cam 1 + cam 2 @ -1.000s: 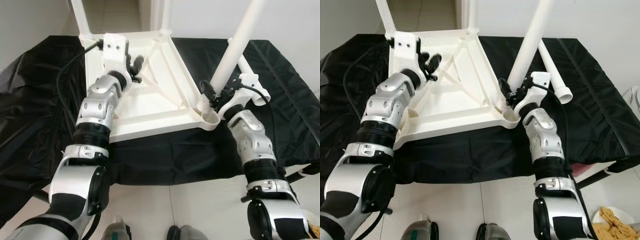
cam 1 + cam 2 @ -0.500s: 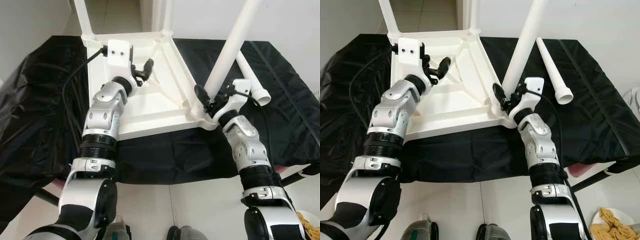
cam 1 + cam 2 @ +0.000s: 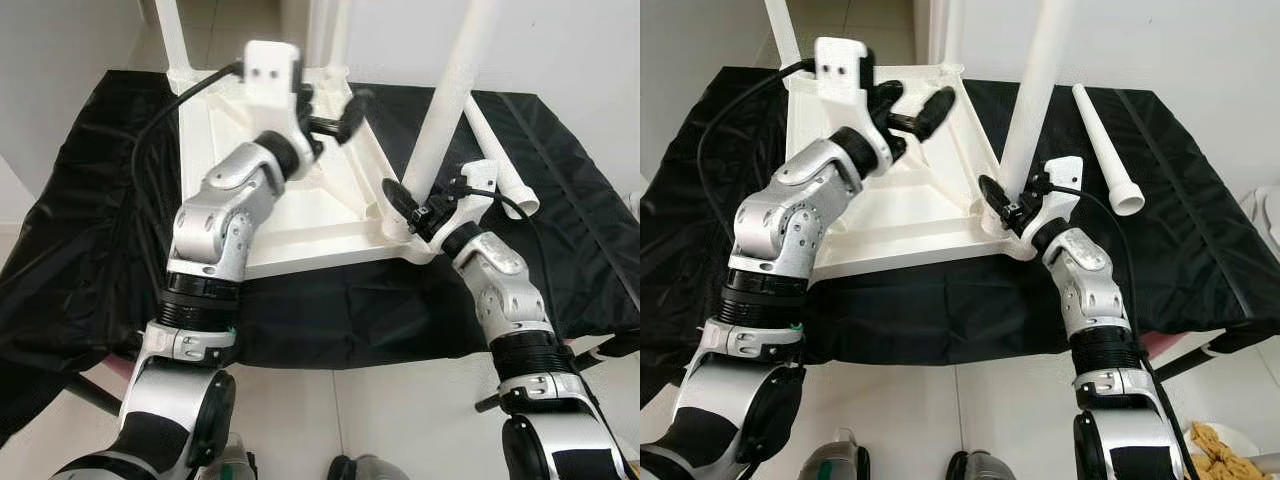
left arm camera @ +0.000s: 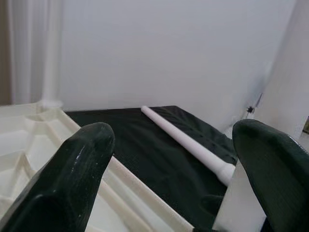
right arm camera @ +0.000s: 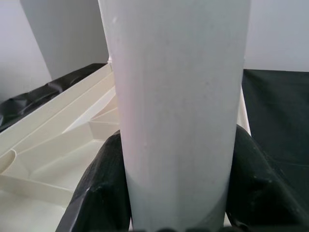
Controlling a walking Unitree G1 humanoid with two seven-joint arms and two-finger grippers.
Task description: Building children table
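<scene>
A white plastic table top (image 3: 300, 220) lies upside down on a black cloth. A white leg (image 3: 450, 90) stands almost upright in its near right corner socket. My right gripper (image 3: 414, 205) is shut on the base of that leg, and its fingers (image 5: 104, 188) press both sides of the leg (image 5: 176, 111). My left gripper (image 3: 338, 108) hangs open above the table top's far right part, holding nothing, with its fingers (image 4: 72, 179) spread wide. A loose white leg (image 3: 1102, 140) lies on the cloth to the right, and it appears again as the loose leg (image 4: 183, 137) past the left fingers.
Two more legs (image 3: 170, 35) (image 3: 325, 30) stand at the table top's far corners. The black cloth (image 3: 90, 200) covers the whole work surface and hangs over its front edge. Pale floor tiles (image 3: 350, 420) lie below. A white dish with a crumpled yellow cloth sits at the lower right.
My left gripper has lifted off the table top's underside and swung up and to the right, toward the held leg. The leg in my right gripper has tipped from slanted to nearly upright.
</scene>
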